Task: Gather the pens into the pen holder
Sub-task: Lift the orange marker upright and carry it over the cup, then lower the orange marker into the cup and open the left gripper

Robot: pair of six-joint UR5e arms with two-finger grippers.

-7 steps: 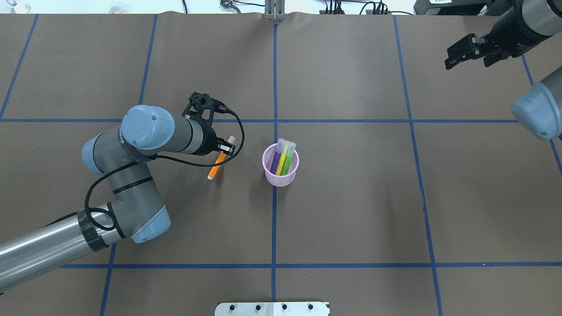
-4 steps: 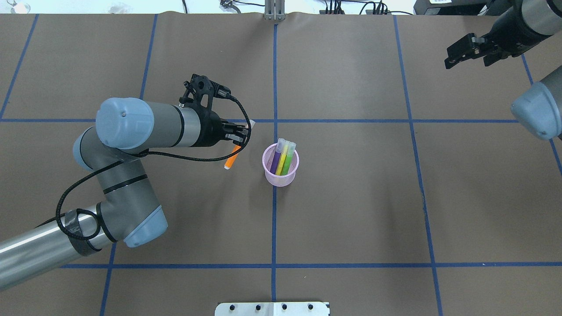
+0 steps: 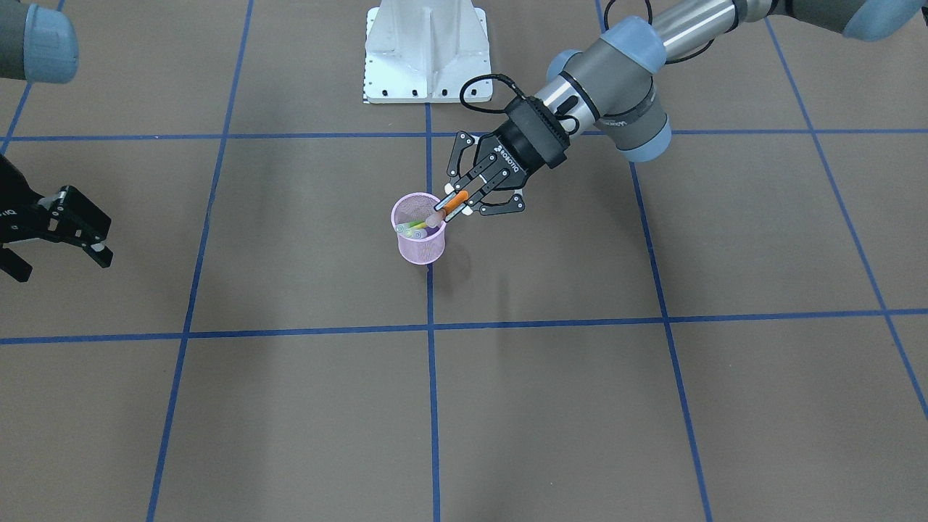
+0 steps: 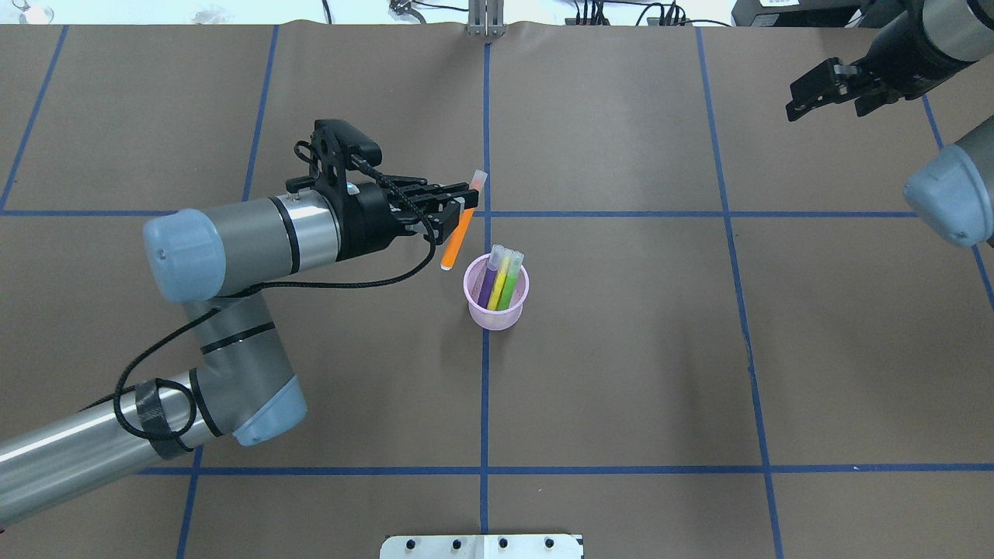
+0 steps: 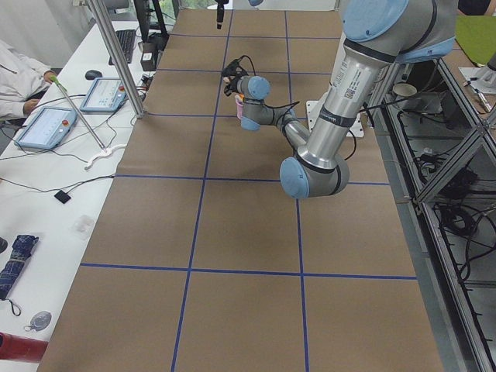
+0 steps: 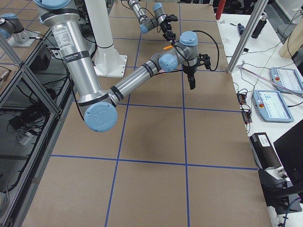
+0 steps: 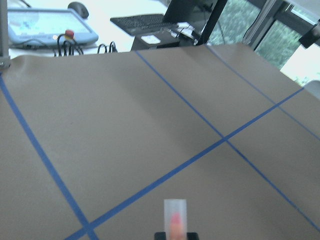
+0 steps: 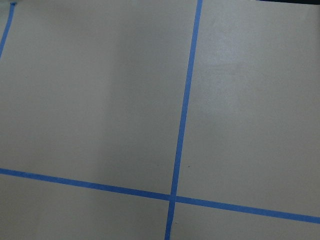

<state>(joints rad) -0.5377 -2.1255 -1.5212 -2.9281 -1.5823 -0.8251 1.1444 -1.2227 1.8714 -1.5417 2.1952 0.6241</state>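
Observation:
My left gripper is shut on the orange pen and holds it in the air, tilted, just up and left of the pink mesh pen holder. The same grip shows in the front view, gripper and orange pen at the holder's rim. The holder stands upright with a purple pen, a yellow pen and a green pen in it. The orange pen's pale cap shows in the left wrist view. My right gripper hovers open and empty at the far right.
Brown paper covers the table, marked with blue tape lines. A white mounting plate sits at the near edge. The right arm's elbow hangs over the right edge. The right wrist view shows only paper and tape.
My left gripper has lifted the orange pen off the table and carried it up and to the right, toward the pen holder. The right arm has stayed still.

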